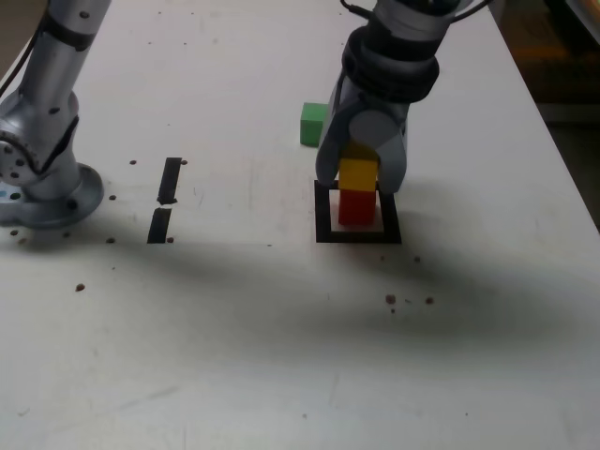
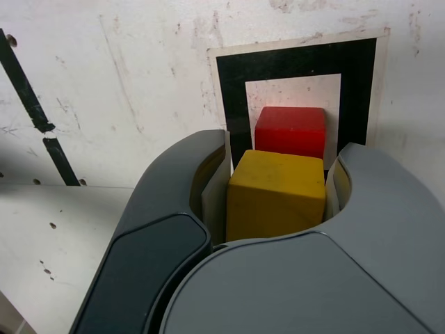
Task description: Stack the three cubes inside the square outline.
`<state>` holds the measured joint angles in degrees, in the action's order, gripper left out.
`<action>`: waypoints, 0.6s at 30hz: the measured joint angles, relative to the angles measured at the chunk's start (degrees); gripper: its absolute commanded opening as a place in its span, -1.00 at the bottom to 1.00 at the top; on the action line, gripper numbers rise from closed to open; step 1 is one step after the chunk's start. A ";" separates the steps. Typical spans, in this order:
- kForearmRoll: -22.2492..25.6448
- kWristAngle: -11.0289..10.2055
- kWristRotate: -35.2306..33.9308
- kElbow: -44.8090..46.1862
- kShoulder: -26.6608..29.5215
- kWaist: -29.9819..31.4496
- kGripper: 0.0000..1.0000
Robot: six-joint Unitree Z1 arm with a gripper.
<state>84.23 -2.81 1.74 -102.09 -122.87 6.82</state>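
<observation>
We see the gripper (image 1: 361,178) closed around the yellow cube (image 1: 357,174), one jaw pressed on each side of it. In the wrist view the same gripper (image 2: 277,202) frames the yellow cube (image 2: 276,195) snugly, the pale inner pads touching both of its flanks.

Directly beneath the yellow cube in the exterior view sits the red cube (image 1: 356,206), and the two look to be touching or very nearly so; we cannot tell whether the yellow one rests its full weight there. In the wrist view the red cube (image 2: 290,131) shows just beyond the yellow one's far edge.

The red cube stands inside the square outline (image 1: 324,217), on its white centre, with black tape visible on all sides around it. The wrist view shows the square outline (image 2: 232,104) with the red block on the white patch.

From the stack, the green cube (image 1: 312,124) lies at about eleven o'clock in the exterior view, on the bare table (image 1: 281,356), apart from the outline. At nine o'clock, well apart, we find two short black tape strips (image 1: 165,202), and farther that way the arm's base (image 1: 47,187).
</observation>
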 measured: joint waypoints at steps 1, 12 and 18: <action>-0.13 -0.05 0.02 0.00 -0.20 0.00 -0.64; -0.59 -0.55 0.98 0.08 -1.55 0.00 -0.57; -0.90 -1.57 1.12 0.22 -1.88 0.00 -0.11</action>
<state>83.34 -4.39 2.86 -101.87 -124.75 6.82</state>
